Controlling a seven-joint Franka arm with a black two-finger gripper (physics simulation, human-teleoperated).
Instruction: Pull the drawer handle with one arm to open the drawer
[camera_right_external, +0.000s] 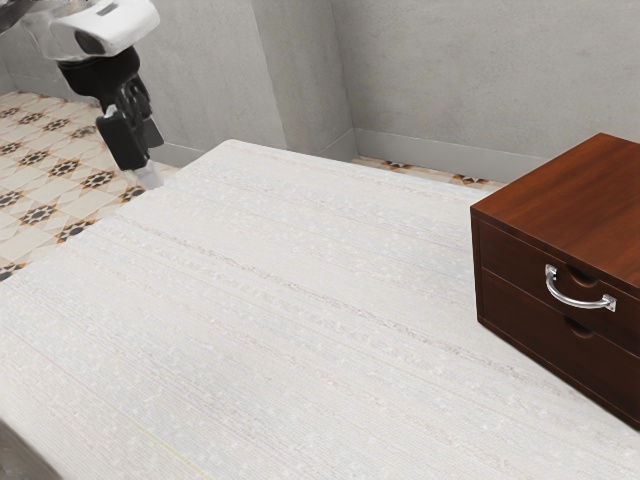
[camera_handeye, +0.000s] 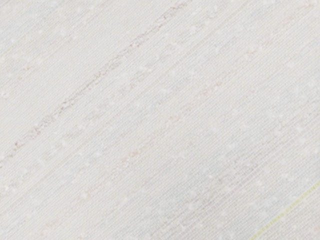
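A dark red-brown wooden cabinet (camera_right_external: 580, 200) with two drawers stands on the pale table (camera_right_external: 300, 300) at the exterior view's right. The upper drawer (camera_right_external: 520, 262) carries a curved silver handle (camera_right_external: 577, 288) and sits flush with the cabinet front, as does the lower drawer (camera_right_external: 530, 325). My gripper (camera_right_external: 148, 172) hangs at the upper left, above the table's far left corner and far from the cabinet, pointing down with nothing in it. Under my hand the wrist view has the table's whitish grained top (camera_handeye: 160, 120).
Patterned floor tiles (camera_right_external: 50, 170) lie beyond the table's left edge. Grey walls (camera_right_external: 450, 70) rise behind the table. A broad stretch of tabletop lies between my hand and the cabinet.
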